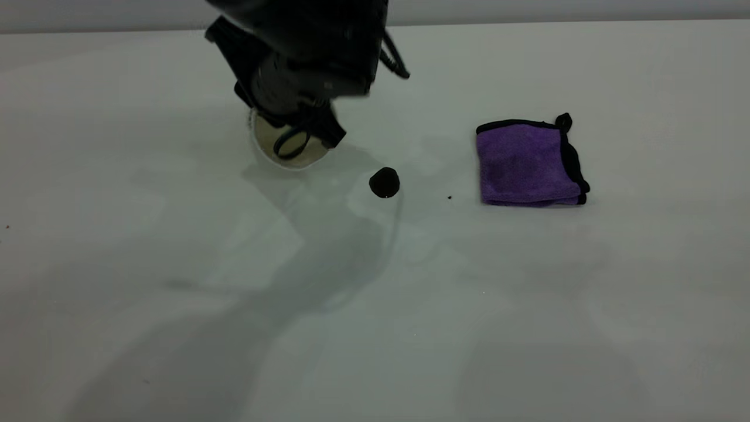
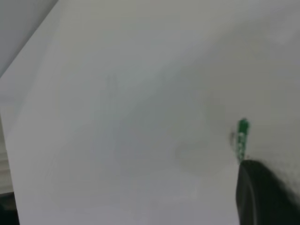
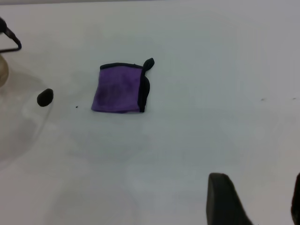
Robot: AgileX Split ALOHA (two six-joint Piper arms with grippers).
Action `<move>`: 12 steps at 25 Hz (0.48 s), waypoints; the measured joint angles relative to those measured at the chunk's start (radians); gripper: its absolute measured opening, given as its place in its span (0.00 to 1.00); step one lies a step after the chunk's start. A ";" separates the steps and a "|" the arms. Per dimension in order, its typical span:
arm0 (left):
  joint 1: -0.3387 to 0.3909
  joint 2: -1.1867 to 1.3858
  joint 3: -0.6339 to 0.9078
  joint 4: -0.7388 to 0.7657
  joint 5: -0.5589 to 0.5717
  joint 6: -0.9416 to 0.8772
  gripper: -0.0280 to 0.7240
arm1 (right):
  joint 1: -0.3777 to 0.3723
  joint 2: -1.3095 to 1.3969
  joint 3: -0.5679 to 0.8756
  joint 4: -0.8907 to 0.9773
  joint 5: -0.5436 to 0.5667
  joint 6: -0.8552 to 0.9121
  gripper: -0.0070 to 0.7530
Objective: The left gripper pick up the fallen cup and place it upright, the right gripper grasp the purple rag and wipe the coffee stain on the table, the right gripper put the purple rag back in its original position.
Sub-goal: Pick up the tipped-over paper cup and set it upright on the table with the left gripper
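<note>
i see the cup (image 1: 293,146) on its side, cream mouth showing; the glossy coffee stain (image 1: 384,182) just beside; the purple rag (image 1: 530,163) folded flat, well apart.

Pretty bare setup: one big white-grey table (image 1: 527,328) fills almost the whole exterior view, with a plain grey wall (image 1: 586,10) as a thin strip along the far edge. Soft, broad shadows sprawl over the tabletop. There's a tiny dark speck (image 1: 449,197) on it too.
</note>
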 joint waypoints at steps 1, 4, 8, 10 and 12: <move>0.002 -0.021 -0.005 -0.040 -0.005 0.042 0.04 | 0.000 0.000 0.000 0.000 0.000 0.000 0.52; 0.034 -0.088 -0.039 -0.218 -0.015 0.240 0.04 | 0.000 0.000 0.000 0.000 0.000 0.000 0.52; 0.147 -0.140 -0.134 -0.570 0.000 0.599 0.04 | 0.000 0.000 0.000 0.000 0.000 0.000 0.52; 0.222 -0.141 -0.188 -0.766 0.019 0.796 0.04 | 0.000 0.000 0.000 0.000 0.000 0.000 0.52; 0.293 -0.141 -0.230 -0.980 0.036 0.957 0.04 | 0.000 0.000 0.000 0.000 0.000 0.001 0.52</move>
